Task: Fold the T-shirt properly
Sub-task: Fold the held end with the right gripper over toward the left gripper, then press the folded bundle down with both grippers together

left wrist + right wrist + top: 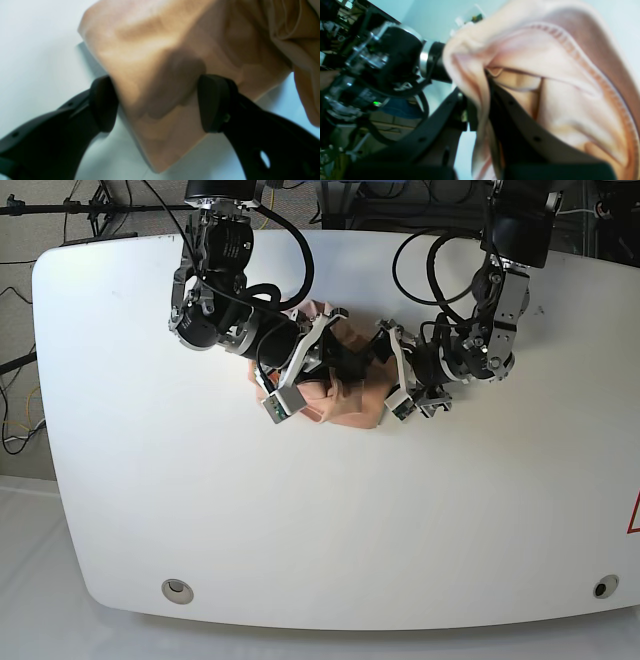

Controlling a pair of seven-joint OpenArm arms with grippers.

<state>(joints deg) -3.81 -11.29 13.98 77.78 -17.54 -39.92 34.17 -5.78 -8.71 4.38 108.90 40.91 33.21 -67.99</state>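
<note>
- t-shirt (335,395): peach-pink cloth, bunched into a compact heap near the middle of the white worktop (330,520), slightly toward its far edge, between the two arms.
- left claw (157,102): jaws spread wide. a pointed fold of the cloth lies between the two black fingers (212,102), with bare worktop showing below the fold's tip. whether the fingers touch the cloth cannot be told from the left wrist view.
- right claw (482,105): jaws pressed together, pinching a layer of the t-shirt. the cloth runs down through the narrow gap and drapes over the outer finger.
- hem (592,75): a stitched, ribbed edge curves along the raised fabric in the right wrist view; folded layers sit beneath it.
- base view: the right arm (225,320) reaches in from the picture's left, the left arm (480,340) from the picture's right; both claws meet at the heap.
- black cables (420,270) loop above both arms.
</note>
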